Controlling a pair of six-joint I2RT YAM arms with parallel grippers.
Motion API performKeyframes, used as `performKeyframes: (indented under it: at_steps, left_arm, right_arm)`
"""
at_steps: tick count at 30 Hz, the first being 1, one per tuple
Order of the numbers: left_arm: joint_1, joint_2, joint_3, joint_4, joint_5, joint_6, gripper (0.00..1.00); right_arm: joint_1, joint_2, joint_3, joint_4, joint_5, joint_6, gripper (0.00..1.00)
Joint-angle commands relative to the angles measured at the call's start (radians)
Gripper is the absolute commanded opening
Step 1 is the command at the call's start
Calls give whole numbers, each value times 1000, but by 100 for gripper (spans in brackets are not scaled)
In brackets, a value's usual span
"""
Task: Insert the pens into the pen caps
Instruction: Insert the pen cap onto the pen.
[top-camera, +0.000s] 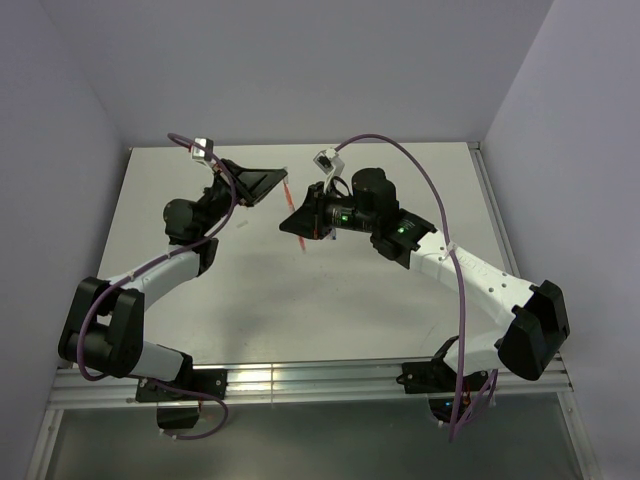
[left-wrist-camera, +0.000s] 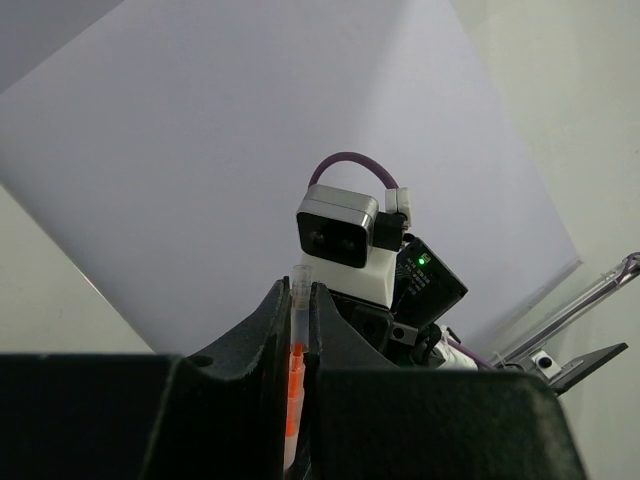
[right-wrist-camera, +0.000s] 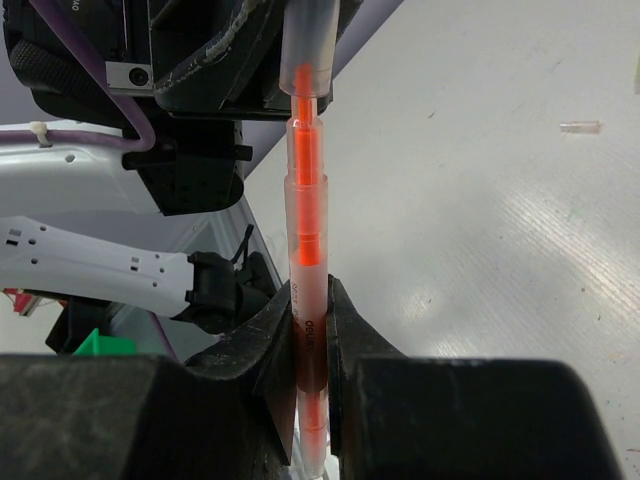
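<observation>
I count one slim orange pen (right-wrist-camera: 306, 200), stepped translucent plastic, pinched in the right claw (right-wrist-camera: 310, 330) above the matte white counter (right-wrist-camera: 480, 220). Its tip sits inside one clear tubular cap (right-wrist-camera: 308, 45), which the left claw (left-wrist-camera: 298, 295) clamps. A second clear cap (right-wrist-camera: 580, 127) lies loose on the counter.

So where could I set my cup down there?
The widest bare patch of table lies near the front rail, between the left arm and right arm. The far right corner is also bare. Avoid the far middle: both jaws meet there, holding the orange pen and its clear cap.
</observation>
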Motion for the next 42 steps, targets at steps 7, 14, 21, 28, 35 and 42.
performKeyframes:
  at_steps: [7,14,21,28,35,42]
  left_arm:
    - [-8,-10,15,230,20,-15,0]
    - [-18,-9,13,222,19,-9,0]
    - [-35,-4,13,210,17,-2,0]
    - [-49,-4,13,176,14,18,0]
    - [-68,-15,13,126,2,49,0]
    - [-81,-26,11,57,-24,87,0]
  right_arm:
    - [-14,-37,-12,32,21,-5,0]
    - [-30,-48,-24,55,20,15,0]
    - [-39,-49,-24,70,18,26,0]
    - [-56,-67,-35,84,23,36,0]
    - [-60,-75,-40,95,23,44,0]
    - [-62,-80,-44,101,21,44,0]
